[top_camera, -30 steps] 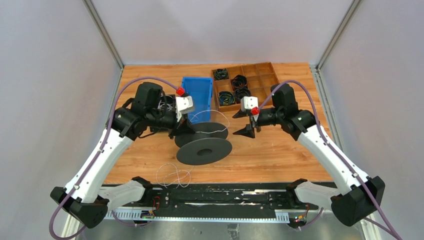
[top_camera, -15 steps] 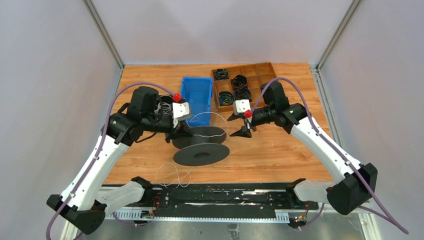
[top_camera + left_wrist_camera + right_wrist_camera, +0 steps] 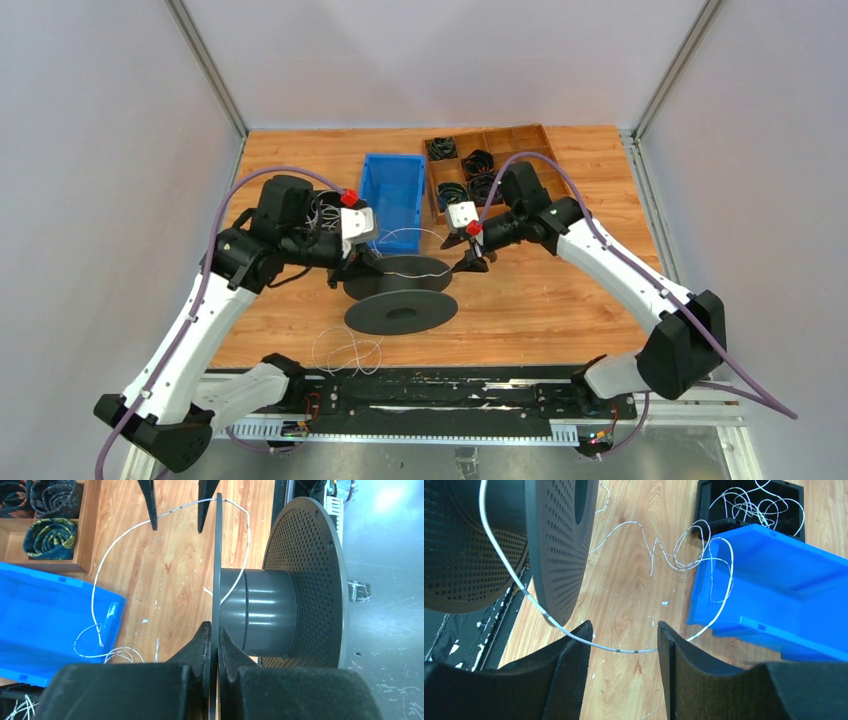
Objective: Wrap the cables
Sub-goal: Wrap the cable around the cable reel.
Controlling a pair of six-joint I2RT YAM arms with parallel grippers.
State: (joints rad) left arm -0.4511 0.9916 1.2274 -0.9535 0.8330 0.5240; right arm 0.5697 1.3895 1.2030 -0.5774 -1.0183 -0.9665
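Saw robot lab cell: plain white walls, aluminium posts, wooden counter, two arms bolted to black rail, blue bin, sorting tray.

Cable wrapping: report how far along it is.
Done: almost nothing; one cable strand reaches the hub of the spool. In hand: left gripper clamps the flange, open right gripper straddles the strand. Left: winding on the loops near the table's front edge and bin.

Cable across spool, bin behind, tray right of bin
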